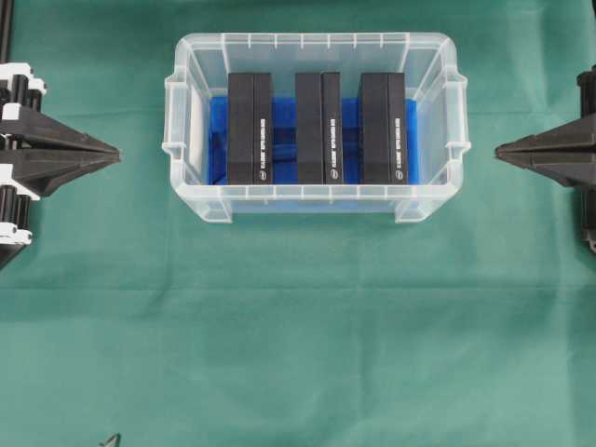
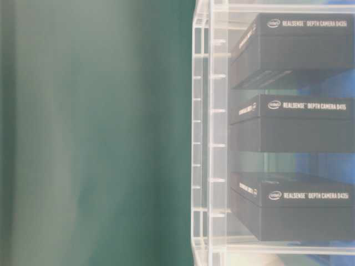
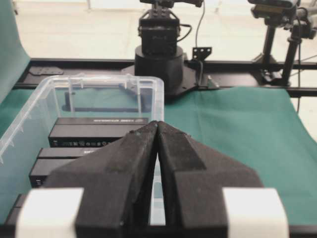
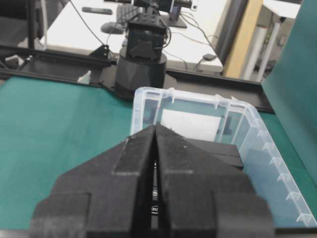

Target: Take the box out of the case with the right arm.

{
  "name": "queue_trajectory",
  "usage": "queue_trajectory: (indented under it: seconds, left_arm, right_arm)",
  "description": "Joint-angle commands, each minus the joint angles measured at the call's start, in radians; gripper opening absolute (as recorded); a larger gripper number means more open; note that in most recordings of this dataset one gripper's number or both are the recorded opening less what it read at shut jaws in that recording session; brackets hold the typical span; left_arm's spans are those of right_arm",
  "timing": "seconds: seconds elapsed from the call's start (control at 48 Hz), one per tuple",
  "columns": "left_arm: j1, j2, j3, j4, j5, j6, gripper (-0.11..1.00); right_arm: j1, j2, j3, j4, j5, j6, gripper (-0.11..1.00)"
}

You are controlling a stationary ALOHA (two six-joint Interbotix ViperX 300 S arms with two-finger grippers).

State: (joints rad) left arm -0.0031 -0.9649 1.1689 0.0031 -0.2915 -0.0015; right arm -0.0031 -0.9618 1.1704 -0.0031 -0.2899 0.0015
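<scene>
A green cloth (image 1: 298, 335) covers the tabletop, and the clear plastic case (image 1: 315, 45) sits toward its far edge, about midway between the two arms. Nothing lies between either arm and the case; bare cloth runs up to both short walls.

Inside the case, on a blue lining (image 1: 351, 130), three black boxes stand in a row, apart from one another: a left box (image 1: 250, 128), a middle box (image 1: 318, 128) and a right box (image 1: 384, 128). From table level their printed labels read as depth camera packaging, seen through the ribbed wall.

The left gripper (image 1: 115, 152), black with white parts, rests near the left edge, its tip aimed at the case, well apart from it, jaws pressed together and holding nothing. The right gripper (image 1: 499, 152), all black, mirrors it at the right edge, also pinched closed and empty, pointing at the case's right wall from a distance
</scene>
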Motion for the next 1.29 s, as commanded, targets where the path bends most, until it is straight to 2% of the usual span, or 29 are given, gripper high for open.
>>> queue_trajectory:
  seconds: [0.0, 0.25, 0.417, 0.646, 0.75, 1.062, 1.146, 1.271]
  left_arm:
    - [-0.002, 0.005, -0.028, 0.015, 0.023, -0.005, 0.0]
    - [-0.002, -0.008, -0.06, 0.015, 0.091, -0.02, 0.0]
    - [-0.002, -0.028, -0.144, 0.015, 0.133, -0.041, 0.0]
    - [-0.003, -0.012, -0.37, 0.018, 0.382, -0.046, 0.0]
    - [-0.002, 0.006, -0.46, 0.021, 0.509, -0.046, 0.0]
    - [-0.008, 0.031, -0.515, 0.023, 0.667, -0.048, 0.0]
    - [-0.017, 0.04, -0.543, 0.023, 0.788, -0.049, 0.0]
    - [-0.037, 0.072, -0.607, 0.023, 1.049, -0.049, 0.0]
  right_arm:
    - [0.0, 0.009, -0.014, 0.006, -0.002, 0.006, 0.0]
    - [0.0, 0.009, -0.069, 0.005, 0.112, 0.025, 0.0]
    - [0.0, 0.011, -0.206, 0.005, 0.232, 0.052, 0.0]
    - [0.0, 0.049, -0.449, 0.005, 0.465, 0.072, 0.0]
    - [0.0, 0.072, -0.52, 0.005, 0.545, 0.072, 0.0]
    - [-0.002, 0.092, -0.56, 0.005, 0.713, 0.092, 0.0]
    - [0.0, 0.098, -0.581, 0.002, 0.83, 0.133, 0.0]
    - [-0.002, 0.114, -0.618, -0.005, 1.02, 0.189, 0.0]
